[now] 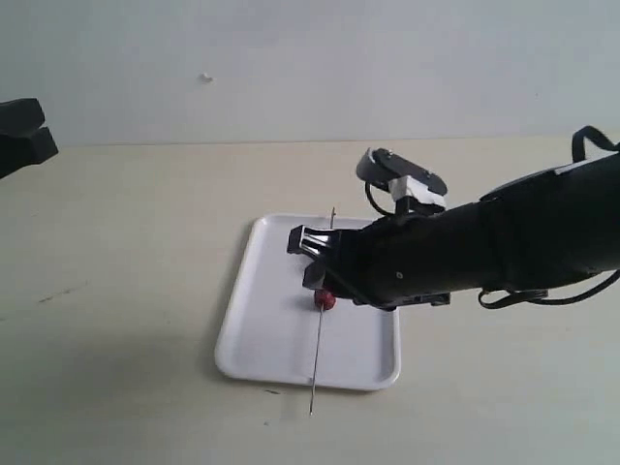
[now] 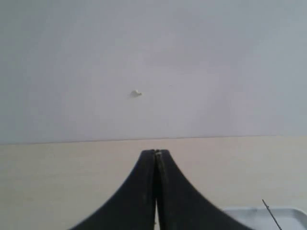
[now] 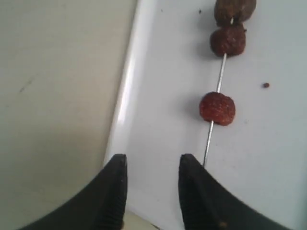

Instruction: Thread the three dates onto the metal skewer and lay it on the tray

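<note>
The metal skewer (image 1: 317, 358) lies across the white tray (image 1: 262, 320), its near end past the tray's front rim. In the right wrist view three dates (image 3: 217, 109) sit threaded on the skewer (image 3: 219, 81): two touching at one end, one apart. In the exterior view only one date (image 1: 325, 299) shows below the arm. My right gripper (image 1: 308, 260) hovers over the tray (image 3: 127, 86). This gripper (image 3: 150, 160) is open and empty, with the skewer just beside one fingertip (image 3: 189, 163). The left gripper (image 2: 155, 152) is shut on nothing, raised far left of the tray.
The tray rests on a pale tabletop before a plain wall. A small dark crumb (image 3: 265, 85) lies on the tray near the dates. The left arm's black end (image 1: 21, 136) sits at the far left edge. A corner of the tray (image 2: 288, 213) shows in the left wrist view.
</note>
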Action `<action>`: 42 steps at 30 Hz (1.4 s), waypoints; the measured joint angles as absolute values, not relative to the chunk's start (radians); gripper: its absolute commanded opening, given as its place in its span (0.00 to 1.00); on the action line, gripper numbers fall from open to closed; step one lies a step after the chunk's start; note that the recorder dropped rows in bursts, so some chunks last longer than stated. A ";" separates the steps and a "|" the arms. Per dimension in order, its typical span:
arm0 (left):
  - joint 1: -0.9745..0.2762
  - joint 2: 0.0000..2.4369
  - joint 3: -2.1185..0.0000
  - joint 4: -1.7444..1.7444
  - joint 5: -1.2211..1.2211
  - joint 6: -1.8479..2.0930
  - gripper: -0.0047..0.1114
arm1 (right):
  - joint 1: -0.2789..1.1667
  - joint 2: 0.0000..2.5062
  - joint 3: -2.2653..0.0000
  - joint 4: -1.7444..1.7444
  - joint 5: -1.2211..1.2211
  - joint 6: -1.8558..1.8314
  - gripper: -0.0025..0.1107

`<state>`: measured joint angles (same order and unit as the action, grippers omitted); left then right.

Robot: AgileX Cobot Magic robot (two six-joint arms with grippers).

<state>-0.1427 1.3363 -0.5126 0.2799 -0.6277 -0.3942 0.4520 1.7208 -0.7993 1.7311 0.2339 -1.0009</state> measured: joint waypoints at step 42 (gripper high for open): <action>-0.143 0.298 -0.004 0.180 -0.254 -0.308 0.04 | 0.452 0.548 -0.263 1.119 -0.195 -1.105 0.02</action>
